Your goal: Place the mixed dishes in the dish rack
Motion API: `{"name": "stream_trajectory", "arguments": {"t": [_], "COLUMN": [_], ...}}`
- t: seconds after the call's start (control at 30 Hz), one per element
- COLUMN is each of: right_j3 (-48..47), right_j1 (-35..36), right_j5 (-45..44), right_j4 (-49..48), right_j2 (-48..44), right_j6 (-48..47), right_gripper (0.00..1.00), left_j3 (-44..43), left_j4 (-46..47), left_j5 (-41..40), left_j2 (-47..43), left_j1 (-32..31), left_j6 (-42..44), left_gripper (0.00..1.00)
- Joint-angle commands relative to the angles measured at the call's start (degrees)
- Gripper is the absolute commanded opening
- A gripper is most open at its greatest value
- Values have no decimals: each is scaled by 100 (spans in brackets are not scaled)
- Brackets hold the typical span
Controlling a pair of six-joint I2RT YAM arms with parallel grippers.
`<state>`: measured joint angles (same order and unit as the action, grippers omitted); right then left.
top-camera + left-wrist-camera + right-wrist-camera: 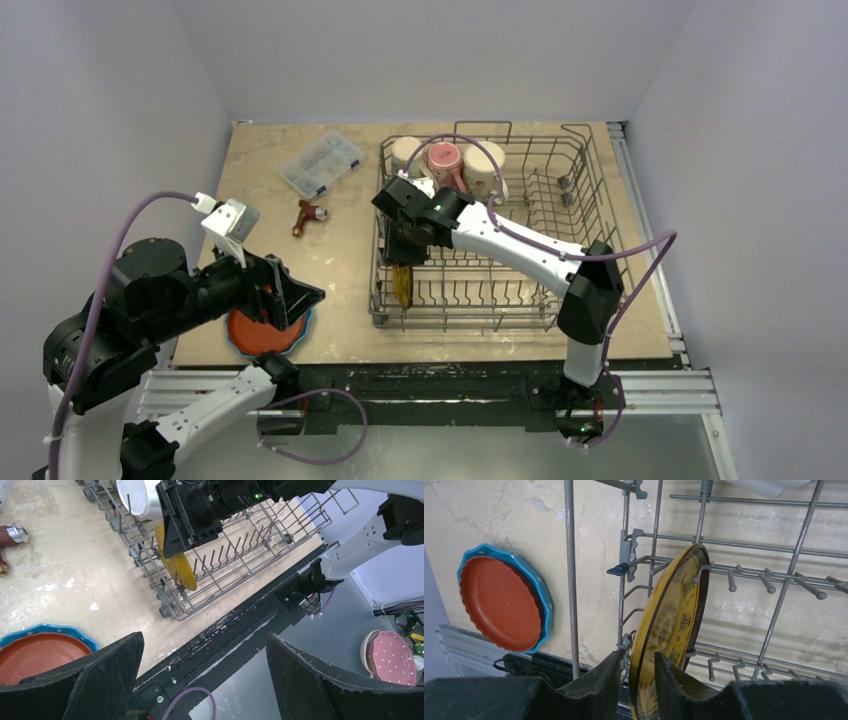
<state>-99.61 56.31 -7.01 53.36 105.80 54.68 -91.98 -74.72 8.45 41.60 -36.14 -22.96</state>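
Yellow plate (669, 630), dark-rimmed with printed medallions, stood on edge between tines at the near-left corner of the dish rack (600, 190). Right gripper (638, 658) was letting go of its rim. Left gripper (204, 639) hung spread wide above the orange plate (35, 652), which sat stacked in the blue plate (50, 629).

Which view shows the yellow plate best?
The right wrist view: the yellow plate is close, its pattern clear, upright in the rack. Left wrist shows it partly behind the right gripper; top shows only a sliver.
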Motion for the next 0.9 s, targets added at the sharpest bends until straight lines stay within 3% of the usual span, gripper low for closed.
{"name": "stream_trajectory", "arguments": {"t": [0.0, 0.43, 0.67, 0.87], "right_j3": [-80, -400, -309, -86], "right_j1": [70, 125, 125, 117], "right_j5": [136, 315, -328, -685], "right_j4": [-252, -488, -285, -492], "right_j2": [-215, -709, -1361, -2016], "right_j6": [-144, -745, -1338, -2129], "right_gripper": [32, 48, 50, 56], "left_j3": [80, 803, 1258, 1136], "left_j4": [139, 378, -84, -91], "left_j5": [96, -162, -2269, -2621], "left_j2": [53, -30, 188, 908], "left_j1": [1, 1, 5, 107], "left_j6": [-44, -780, -2033, -2465], "left_gripper": [91, 92, 100, 100]}}
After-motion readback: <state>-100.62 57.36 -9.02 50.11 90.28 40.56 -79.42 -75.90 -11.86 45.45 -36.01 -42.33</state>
